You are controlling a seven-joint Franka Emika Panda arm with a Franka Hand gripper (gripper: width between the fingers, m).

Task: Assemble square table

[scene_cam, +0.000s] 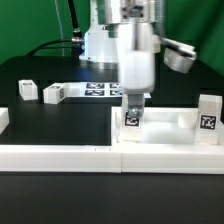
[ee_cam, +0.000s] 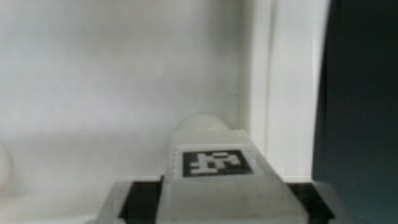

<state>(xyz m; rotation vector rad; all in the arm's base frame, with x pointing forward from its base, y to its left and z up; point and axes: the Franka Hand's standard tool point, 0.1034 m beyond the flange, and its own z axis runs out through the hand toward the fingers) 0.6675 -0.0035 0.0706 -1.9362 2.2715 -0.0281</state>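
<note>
A white table leg (scene_cam: pixel 132 119) with a black-and-white tag stands upright on the near corner of the square table top (scene_cam: pixel 170 130), a white tray-like slab with a raised rim. My gripper (scene_cam: pixel 133 110) comes straight down on the leg and is shut on it. In the wrist view the tagged leg (ee_cam: pixel 215 160) sits between the dark fingers (ee_cam: pixel 143 200), which press on both its sides, with the white table top (ee_cam: pixel 107 90) behind it. Two more tagged legs lie loose at the exterior view's left (scene_cam: pixel 27 90) (scene_cam: pixel 52 94), and one stands upright in the table top's right (scene_cam: pixel 208 118) corner.
The marker board (scene_cam: pixel 96 90) lies flat behind the table top, near the robot's base. A long white rail (scene_cam: pixel 60 157) runs across the black table. Another white piece (scene_cam: pixel 3 120) shows at the far left edge.
</note>
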